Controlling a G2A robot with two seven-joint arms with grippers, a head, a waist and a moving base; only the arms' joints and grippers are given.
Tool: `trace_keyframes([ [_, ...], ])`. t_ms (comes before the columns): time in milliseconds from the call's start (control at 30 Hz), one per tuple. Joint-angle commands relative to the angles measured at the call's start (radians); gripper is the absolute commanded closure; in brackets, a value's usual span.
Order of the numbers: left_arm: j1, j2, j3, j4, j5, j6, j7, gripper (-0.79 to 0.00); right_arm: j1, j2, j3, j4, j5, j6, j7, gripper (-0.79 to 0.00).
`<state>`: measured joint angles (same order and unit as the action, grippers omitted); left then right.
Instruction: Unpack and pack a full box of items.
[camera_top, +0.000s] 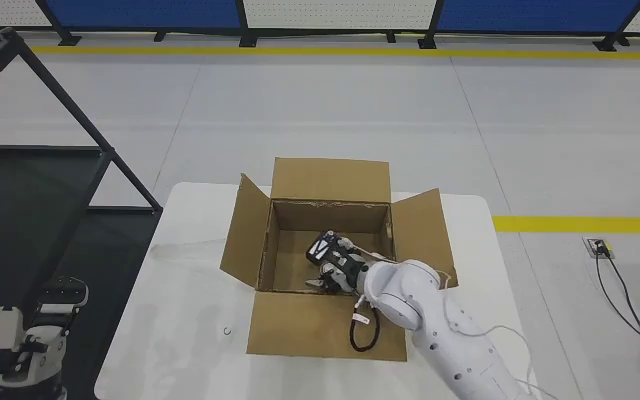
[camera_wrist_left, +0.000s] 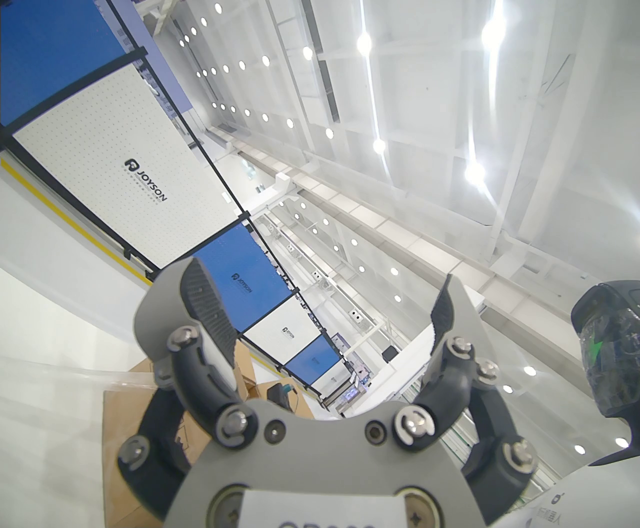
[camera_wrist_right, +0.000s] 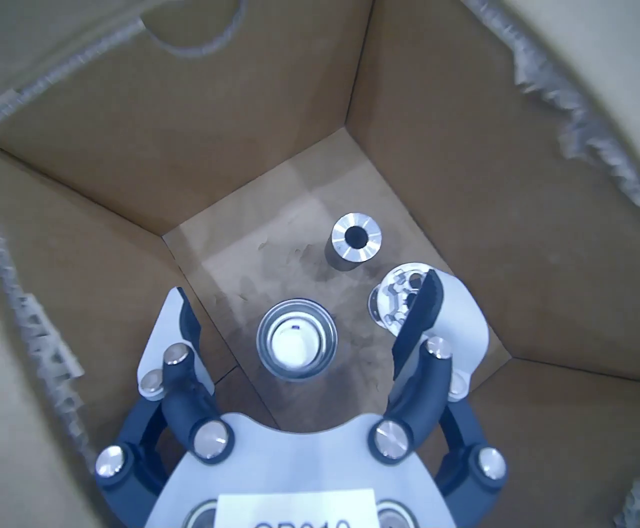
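**Our right gripper hangs inside the box, jaws spread and empty**
Upright metal can near mid-floor looks stiff, light, slick; we'd pinch its round wall. Left gripper also gapes

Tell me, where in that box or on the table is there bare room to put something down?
Box floor: bare between the bored cylinder and the corner beyond it. Crowded under the right gripper: cylinder, round can, toothed disc. Table: bare around the small ring.
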<state>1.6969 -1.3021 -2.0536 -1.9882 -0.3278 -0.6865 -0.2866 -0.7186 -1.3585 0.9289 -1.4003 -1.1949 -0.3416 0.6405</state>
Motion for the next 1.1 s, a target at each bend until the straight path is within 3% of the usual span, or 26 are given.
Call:
trace_keyframes([
  [0,0.000,0.000,0.000,0.000,0.000,0.000,0.000,-0.785,-0.054,0.014,0.048,-0.084,-0.008,0.003,-0.035,-0.785],
  [133,0.000,0.000,0.000,0.000,0.000,0.000,0.000,-0.785,-0.158,0.035,0.143,-0.213,0.053,-0.035,-0.113,-0.785],
  [667,0.000,0.000,0.000,0.000,0.000,0.000,0.000,-0.785,-0.158,0.035,0.143,-0.213,0.053,-0.035,-0.113,-0.785],
  [867,-0.045,0.010,0.025,-0.036,0.050,0.014,-0.088,-0.785,-0.156,0.032,0.160,-0.204,0.135,-0.037,-0.148,-0.785],
  [1067,-0.130,0.027,0.067,-0.029,0.096,0.114,-0.214,-0.785,-0.194,0.047,0.291,-0.246,0.344,-0.098,-0.185,-0.785],
])
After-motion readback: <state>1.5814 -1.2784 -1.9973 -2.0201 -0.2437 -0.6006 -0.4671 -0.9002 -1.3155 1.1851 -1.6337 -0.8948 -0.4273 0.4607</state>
